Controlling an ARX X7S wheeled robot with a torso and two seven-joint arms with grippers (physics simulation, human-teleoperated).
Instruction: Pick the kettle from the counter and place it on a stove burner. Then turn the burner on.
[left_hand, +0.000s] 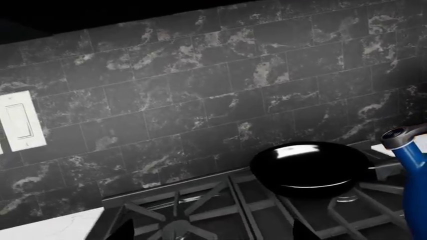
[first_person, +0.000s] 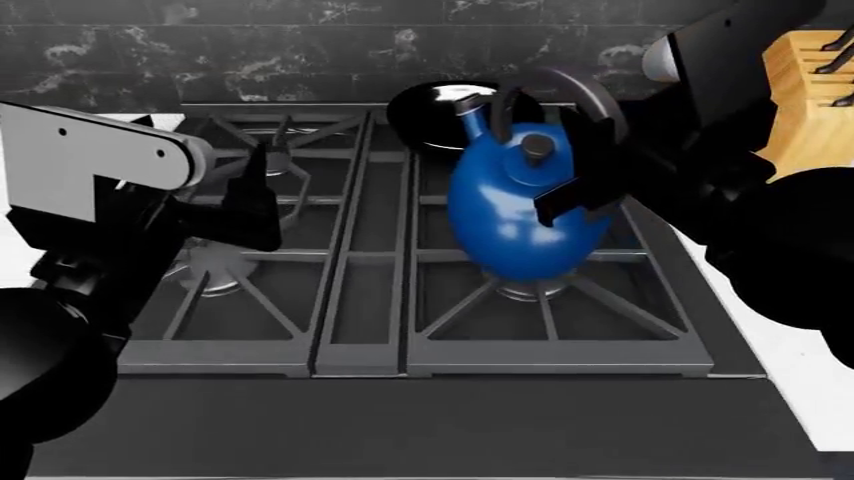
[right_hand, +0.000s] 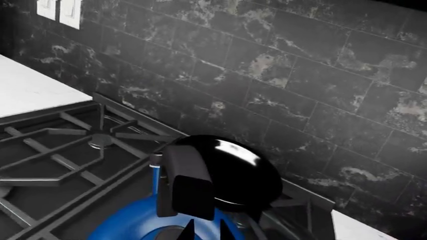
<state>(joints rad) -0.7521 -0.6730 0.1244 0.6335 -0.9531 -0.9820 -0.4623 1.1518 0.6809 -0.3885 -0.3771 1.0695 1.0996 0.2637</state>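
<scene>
The blue kettle (first_person: 514, 215) hangs tilted over the stove's front right burner (first_person: 537, 292), its spout toward the back wall; I cannot tell whether its base touches the grate. My right gripper (first_person: 601, 170) is shut on the kettle's dark handle (first_person: 561, 80). In the right wrist view the kettle (right_hand: 130, 220) fills the lower edge under the right gripper (right_hand: 207, 232). My left gripper (first_person: 254, 195) is open above the left burners, nothing between its fingers. In the left wrist view the left gripper (left_hand: 210, 235) is over a grate, and the kettle's spout (left_hand: 412, 165) shows at the edge.
A black frying pan (first_person: 434, 110) sits on the back right burner, just behind the kettle. A wooden knife block (first_person: 807, 100) stands on the white counter (first_person: 801, 370) right of the stove (first_person: 400, 420). A dark marble tiled wall with a light switch (left_hand: 20, 120) backs the stove.
</scene>
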